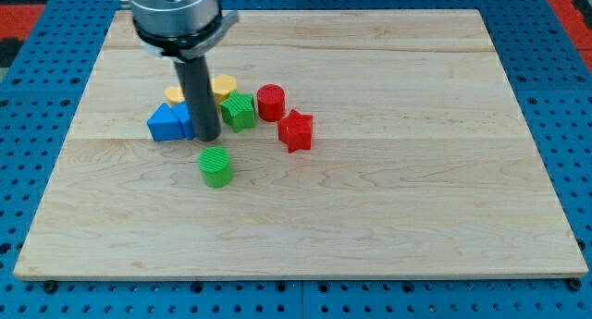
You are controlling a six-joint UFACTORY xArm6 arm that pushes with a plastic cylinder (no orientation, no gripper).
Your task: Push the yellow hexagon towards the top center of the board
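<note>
While the tip point(207, 137) rests at the yellow plastic hexagon's point(223, 85) six o'clock, the approach seems finished. Next, likely a push toward twelve. The rod has no jaws.

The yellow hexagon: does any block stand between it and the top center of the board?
No. The yellow hexagon has only bare board above it. My tip is below it, beside the blue blocks and green block.

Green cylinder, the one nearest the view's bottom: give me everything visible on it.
The green cylinder stands upright on the wooden board, alone below the cluster. Its round top face is ribbed with fine lines, like printed plastic. It touches no block. My tip sits just above it in the view, a small gap between them.
</note>
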